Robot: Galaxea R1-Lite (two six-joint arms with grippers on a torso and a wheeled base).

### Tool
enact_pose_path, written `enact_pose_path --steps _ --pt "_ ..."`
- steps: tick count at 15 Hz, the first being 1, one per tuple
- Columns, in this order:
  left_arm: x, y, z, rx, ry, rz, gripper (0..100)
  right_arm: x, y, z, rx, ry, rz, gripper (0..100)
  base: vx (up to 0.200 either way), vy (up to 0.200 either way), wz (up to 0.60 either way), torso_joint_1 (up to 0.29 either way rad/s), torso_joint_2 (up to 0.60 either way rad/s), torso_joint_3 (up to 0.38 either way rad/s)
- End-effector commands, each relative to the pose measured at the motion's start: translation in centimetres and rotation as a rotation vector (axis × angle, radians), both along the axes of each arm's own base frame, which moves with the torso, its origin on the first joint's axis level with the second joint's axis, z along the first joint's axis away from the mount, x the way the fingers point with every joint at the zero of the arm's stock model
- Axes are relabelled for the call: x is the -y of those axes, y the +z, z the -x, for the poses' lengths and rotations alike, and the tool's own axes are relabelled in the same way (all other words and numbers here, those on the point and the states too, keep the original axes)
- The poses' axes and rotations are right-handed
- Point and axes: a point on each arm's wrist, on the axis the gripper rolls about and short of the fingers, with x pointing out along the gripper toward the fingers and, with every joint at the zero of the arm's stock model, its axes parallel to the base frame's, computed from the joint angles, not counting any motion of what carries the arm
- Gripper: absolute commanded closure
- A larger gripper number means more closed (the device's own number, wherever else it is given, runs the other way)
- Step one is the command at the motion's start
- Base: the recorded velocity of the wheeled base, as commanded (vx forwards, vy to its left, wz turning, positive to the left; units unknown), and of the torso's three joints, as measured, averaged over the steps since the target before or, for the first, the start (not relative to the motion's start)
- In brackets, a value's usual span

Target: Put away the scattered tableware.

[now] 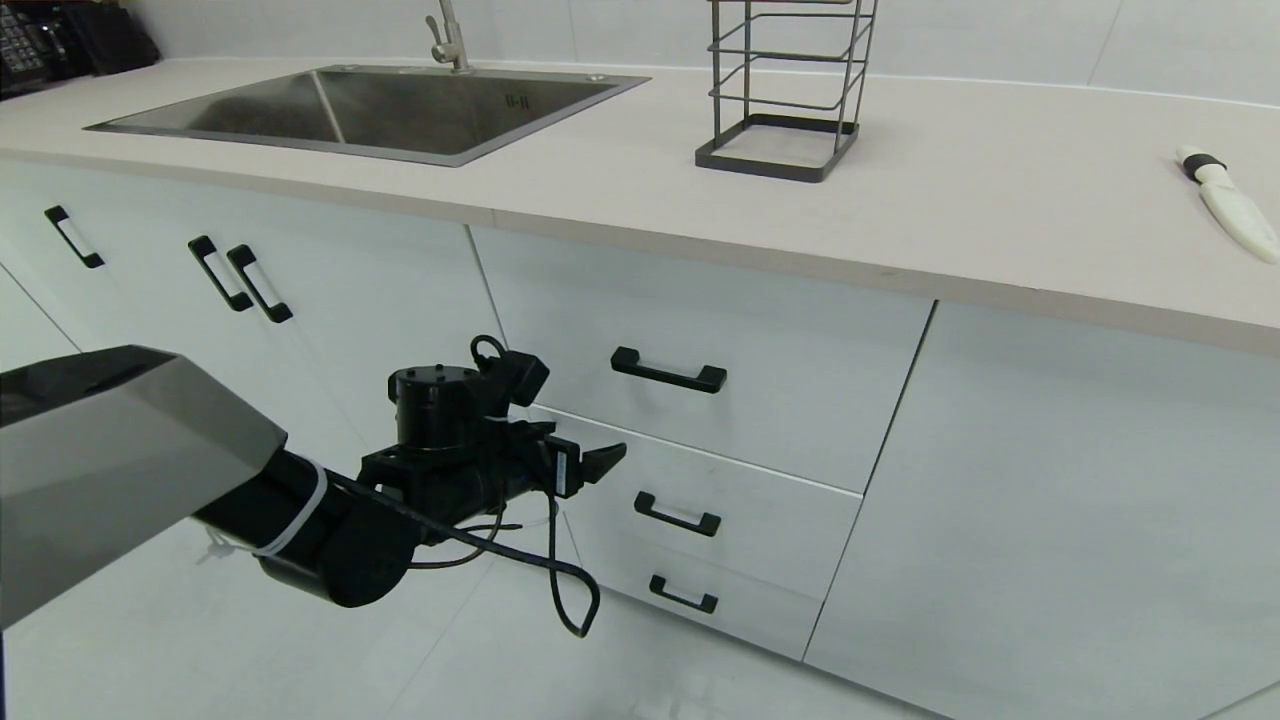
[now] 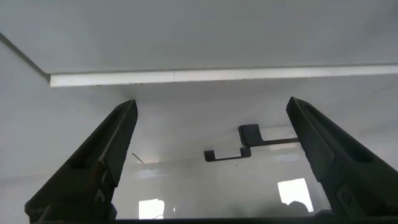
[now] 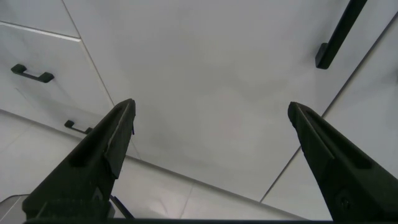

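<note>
A white knife (image 1: 1230, 205) with a black band lies on the counter's far right. A black wire rack (image 1: 785, 90) stands on the counter, right of the sink. My left gripper (image 1: 600, 462) hangs below the counter in front of the white drawers, level with the seam under the top drawer and left of the handles. Its fingers are open and hold nothing. In the left wrist view the left gripper (image 2: 211, 102) faces a drawer front with a black handle (image 2: 249, 143). My right gripper (image 3: 210, 104) is open and empty, facing white cabinet fronts.
A steel sink (image 1: 370, 105) with a tap is set in the counter's left part. Three stacked drawers carry black handles (image 1: 668, 371) (image 1: 677, 515) (image 1: 683, 594). Cabinet doors with black handles (image 1: 240, 280) lie to the left. The floor below is pale tile.
</note>
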Motion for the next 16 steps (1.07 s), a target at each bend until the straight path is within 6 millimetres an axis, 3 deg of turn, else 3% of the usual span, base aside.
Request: enact_pose_path --steps 1,4,8,9,10,13,16 --pt "0.0 0.0 0.0 -0.001 -0.001 -0.002 0 0.0 0.0 0.0 -0.001 0.000 0.000 0 0.000 0.000 0.00 0.000 0.00 0.000" --pt "-0.3 0.0 0.8 -0.006 -0.001 -0.008 0 0.0 0.0 0.0 -0.001 0.000 0.000 0 0.000 0.000 0.00 0.000 0.00 0.000" --pt "-3.0 2.1 8.5 0.115 -0.002 0.032 0 0.0 0.0 0.0 -0.001 0.000 0.000 0 0.000 0.000 0.00 0.000 0.00 0.000" --pt "-3.1 2.3 9.0 0.122 -0.001 0.038 0 0.0 0.0 0.0 -0.001 0.000 0.000 0 0.000 0.000 0.00 0.000 0.00 0.000" --pt "-4.2 4.4 12.2 0.203 0.002 0.088 0 0.0 0.0 0.0 -0.001 0.000 0.000 0 0.000 0.000 0.00 0.000 0.00 0.000" --pt "-5.9 7.8 16.7 0.359 0.008 0.142 0 0.0 0.0 0.0 -0.001 0.000 0.000 0 0.000 0.000 0.00 0.000 0.00 0.000" --pt "-7.6 9.0 20.9 0.459 0.024 0.172 0 0.0 0.0 0.0 -0.001 0.000 -0.001 0 0.000 0.000 0.00 0.000 0.00 0.000"
